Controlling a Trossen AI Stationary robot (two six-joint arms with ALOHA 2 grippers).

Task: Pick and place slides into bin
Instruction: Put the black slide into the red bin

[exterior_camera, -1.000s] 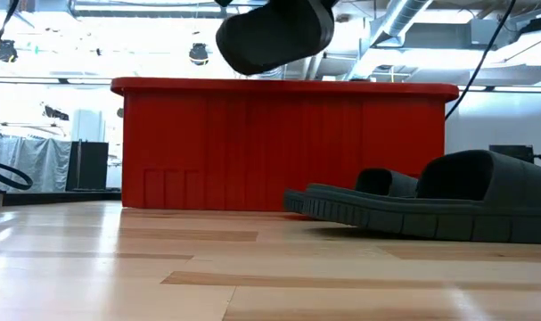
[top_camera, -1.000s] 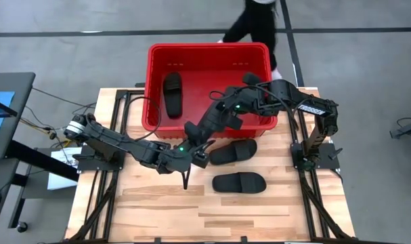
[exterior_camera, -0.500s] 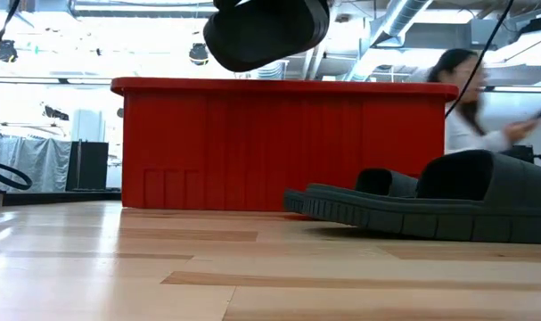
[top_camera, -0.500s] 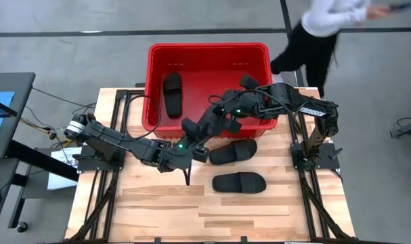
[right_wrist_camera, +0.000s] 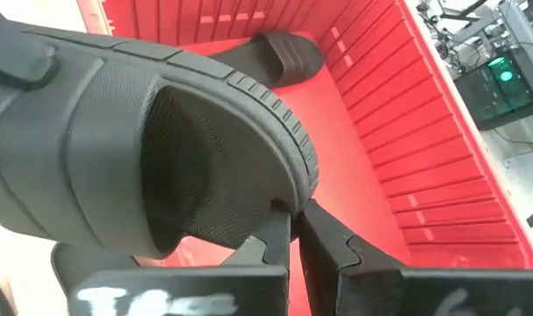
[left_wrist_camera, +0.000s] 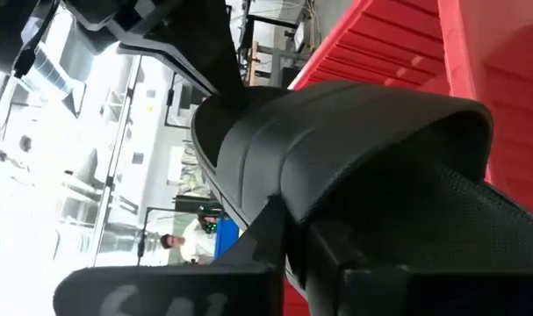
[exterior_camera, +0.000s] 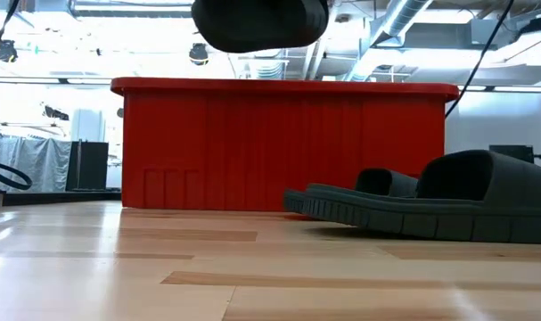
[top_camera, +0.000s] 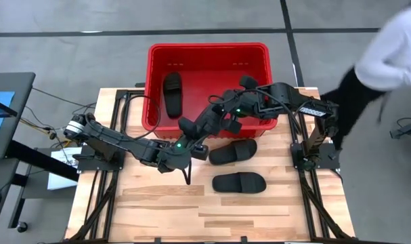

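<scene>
One black slide (top_camera: 189, 127) hangs in the air just in front of the red bin's near wall (top_camera: 151, 125), and it shows at the top of the low view (exterior_camera: 257, 22). My left gripper (top_camera: 193, 144) comes at it from the table's left and is shut on it. My right gripper (top_camera: 229, 104) reaches over from the right and is also shut on it. A second slide (top_camera: 172, 93) lies flat inside the bin. Two more slides (top_camera: 233, 150) (top_camera: 239, 182) lie sole-down on the table. My left gripper pinches the slide between its two fingers (left_wrist_camera: 270, 241) by an edge just below the strap's arch (left_wrist_camera: 275, 202); whether it is strap or sole, I cannot tell. The fingers lie nearly level. The slide is lifted clear of the table. My right gripper pinches the rim of the sole (right_wrist_camera: 282, 204) near one end, beside the ribbed edge, between its two fingers (right_wrist_camera: 323, 241). The fingers slant down from the right. The slide sits clear of the table and the bin, footbed and strap turned toward the wrist camera.
The red bin (top_camera: 259, 51) stands at the table's far edge, its wall (exterior_camera: 279, 147) rising high in the low view. A person (top_camera: 388, 61) walks past beyond the far right corner. Bare wood (top_camera: 158, 203) lies near and to the left.
My left gripper has shut on the slide held by my right gripper. The slide has shifted a little toward the table's left and risen slightly, turning more level. The person behind the table has walked toward the right.
</scene>
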